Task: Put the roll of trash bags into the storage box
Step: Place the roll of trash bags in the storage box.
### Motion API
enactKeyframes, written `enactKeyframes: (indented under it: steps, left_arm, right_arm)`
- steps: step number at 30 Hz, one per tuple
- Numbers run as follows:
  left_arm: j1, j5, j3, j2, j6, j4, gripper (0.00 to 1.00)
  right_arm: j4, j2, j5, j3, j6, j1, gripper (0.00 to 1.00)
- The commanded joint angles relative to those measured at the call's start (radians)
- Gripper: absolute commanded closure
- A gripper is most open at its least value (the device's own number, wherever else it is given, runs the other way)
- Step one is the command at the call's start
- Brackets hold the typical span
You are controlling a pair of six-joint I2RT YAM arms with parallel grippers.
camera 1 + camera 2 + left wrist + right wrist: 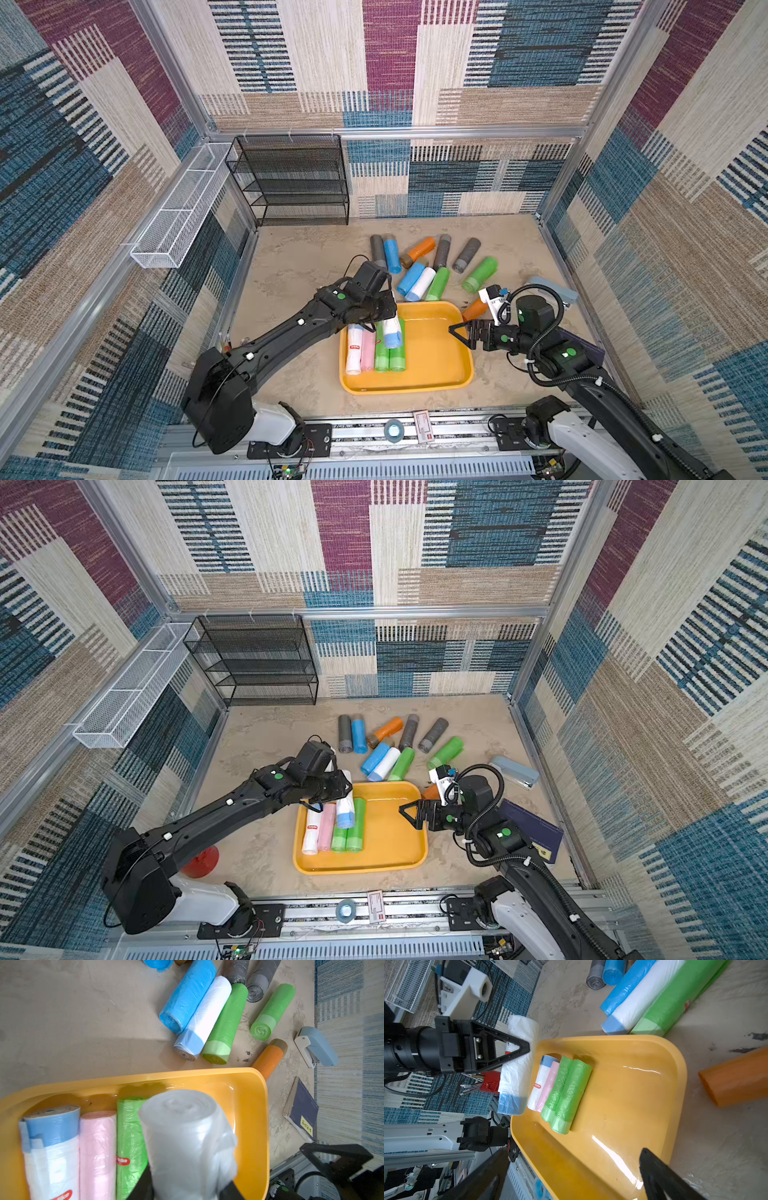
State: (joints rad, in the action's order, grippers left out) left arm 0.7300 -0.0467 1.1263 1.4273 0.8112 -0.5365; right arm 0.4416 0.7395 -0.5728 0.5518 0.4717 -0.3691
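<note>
Left wrist view, nearest first.

Writing: there are red oval labels with white lettering on the white boxed roll (52, 1157) and on one of the green rolls (128, 1147) in the storage box (255, 1105). Only the ending "like" reads; the rest is cut off or blurred. The dark book (303, 1111) on the table (299, 291) beside the box has a yellow label, but I cannot read its characters.

Held roll (391, 334): white with a blue end. Its long axis runs near to far, about parallel to the four rolls lying in the box, with the blue end toward my base. It hangs over the left part of the box, above the far ends of the two green rolls. I cannot tell whether it touches them.

Left hand (384, 321): narrow, with fingers clamped across the white part of the held roll.

Right hand (459, 334): spread wide and holding nothing, with its tips just over the box's right rim.

In the box, left to right in both top views: white, pink roll (368, 351), green, green, lying side by side.

Beyond the far rim, three loose rolls (420, 284) in blue, white and green lie side by side. An orange roll (473, 309) lies at the far right corner.
</note>
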Motion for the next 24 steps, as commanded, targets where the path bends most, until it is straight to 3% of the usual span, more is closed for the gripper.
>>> enactKeyframes:
  steps: [1,15,24]
  left_arm:
    - [0.039,0.061,0.038,0.028,0.027,-0.021,0.64]
    - [0.176,0.119,0.183,0.234,0.026,-0.093,0.64]
    - [0.233,0.174,0.192,0.308,0.054,-0.098,0.64]
  right_arm:
    - [-0.001,-0.01,-0.003,0.001,0.01,0.0,0.01]
    - [0.014,-0.039,-0.062,-0.009,-0.016,0.0,0.01]
    - [0.02,-0.058,-0.063,-0.023,-0.014,0.0,0.01]
